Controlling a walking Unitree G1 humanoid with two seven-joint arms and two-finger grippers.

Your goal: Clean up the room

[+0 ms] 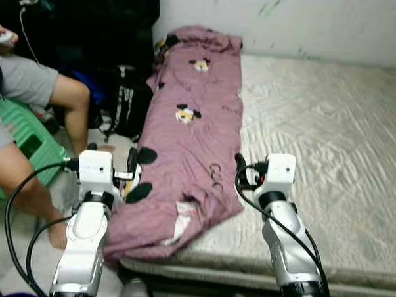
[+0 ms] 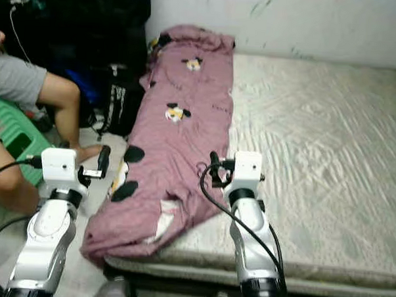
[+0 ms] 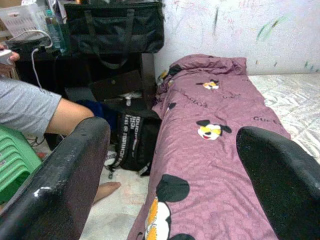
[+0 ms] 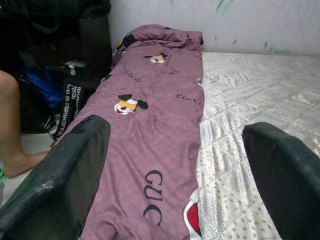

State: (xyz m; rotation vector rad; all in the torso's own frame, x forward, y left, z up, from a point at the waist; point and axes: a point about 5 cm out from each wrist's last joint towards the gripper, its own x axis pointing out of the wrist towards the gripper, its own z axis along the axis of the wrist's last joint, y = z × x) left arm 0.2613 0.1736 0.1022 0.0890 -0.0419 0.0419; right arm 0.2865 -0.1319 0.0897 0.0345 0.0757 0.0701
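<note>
- Landmark: mattress (image 1: 330,128), pale patterned cover, set against a white wall (image 1: 289,21).
- Person's leg (image 1: 61,110), grey shorts, on the floor left of the mattress; person sits on a green stool (image 1: 24,147). A hand (image 1: 2,38) holds a small white object with a cable.
- Black bag (image 1: 127,109) with white lettering on the floor, between the leg and the mattress's left edge.
- Larger black bag (image 3: 115,25) on a dark shelf, beyond the floor bag, near the mattress's far-left corner.
- Left gripper (image 1: 133,167) raised over the mattress's near-left corner, beside the blanket's hanging edge; fingers (image 3: 60,185) spread apart, nothing between them.
- Purple blanket (image 1: 192,122), cartoon mouse prints and lettering, lies in a long folded strip along the mattress's left side, far end bunched at the wall, near end drooping over the front-left edge.
- Right gripper (image 1: 240,170) hovers over the mattress's near part, just at the blanket's right edge; fingers (image 4: 65,170) wide apart, holding nothing.
- Right half of the mattress bare, cover wrinkled.
</note>
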